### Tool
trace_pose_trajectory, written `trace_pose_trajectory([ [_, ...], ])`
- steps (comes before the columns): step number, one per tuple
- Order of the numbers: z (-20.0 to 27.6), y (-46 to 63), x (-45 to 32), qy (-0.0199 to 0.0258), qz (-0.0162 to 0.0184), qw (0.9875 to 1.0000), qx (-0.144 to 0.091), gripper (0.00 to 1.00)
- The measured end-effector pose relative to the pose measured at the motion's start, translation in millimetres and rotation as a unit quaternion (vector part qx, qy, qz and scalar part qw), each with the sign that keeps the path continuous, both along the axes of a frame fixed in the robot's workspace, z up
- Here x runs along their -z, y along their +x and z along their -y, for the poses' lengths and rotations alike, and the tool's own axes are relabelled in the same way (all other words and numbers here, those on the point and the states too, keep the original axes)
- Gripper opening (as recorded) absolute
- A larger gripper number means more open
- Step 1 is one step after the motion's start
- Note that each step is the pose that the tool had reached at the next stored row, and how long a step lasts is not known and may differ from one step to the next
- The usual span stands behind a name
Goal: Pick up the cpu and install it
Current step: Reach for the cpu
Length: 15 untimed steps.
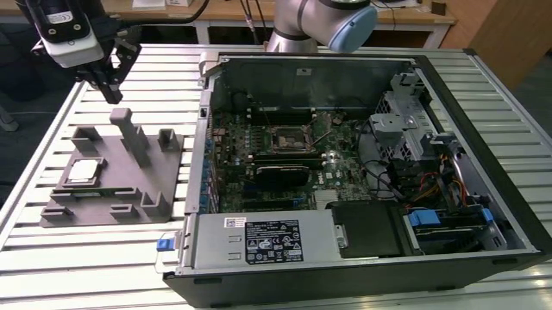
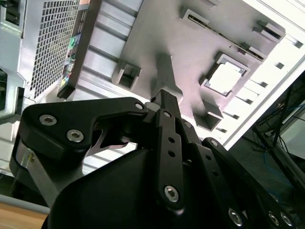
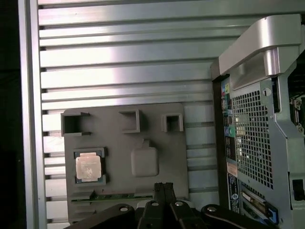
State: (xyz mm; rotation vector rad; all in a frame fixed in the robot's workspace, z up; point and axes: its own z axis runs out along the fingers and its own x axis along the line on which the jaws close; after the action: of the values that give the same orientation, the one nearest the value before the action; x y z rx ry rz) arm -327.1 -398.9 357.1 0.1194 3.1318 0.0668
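Gripper hovered above the grey tray, jaws closed and empty. Cpu lay in a tray recess, apart from the gripper.

The cpu is pale silver-grey, the tray matt grey, the table striped in ribbed silver slats, the gripper black, and the motherboard dark green.

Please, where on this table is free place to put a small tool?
Bare table: between the tray and the edge nearest the exterior camera, and behind the tray near the gripper. The strip between tray and computer case is narrow; the case is crowded inside.
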Motion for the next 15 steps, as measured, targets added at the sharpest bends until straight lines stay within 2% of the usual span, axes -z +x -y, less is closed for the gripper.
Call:
trace_pose_trajectory([
  [15, 0.0, -19.7, 3.7, 0.0, -0.0038, 1.0, 0.0, 0.11],
])
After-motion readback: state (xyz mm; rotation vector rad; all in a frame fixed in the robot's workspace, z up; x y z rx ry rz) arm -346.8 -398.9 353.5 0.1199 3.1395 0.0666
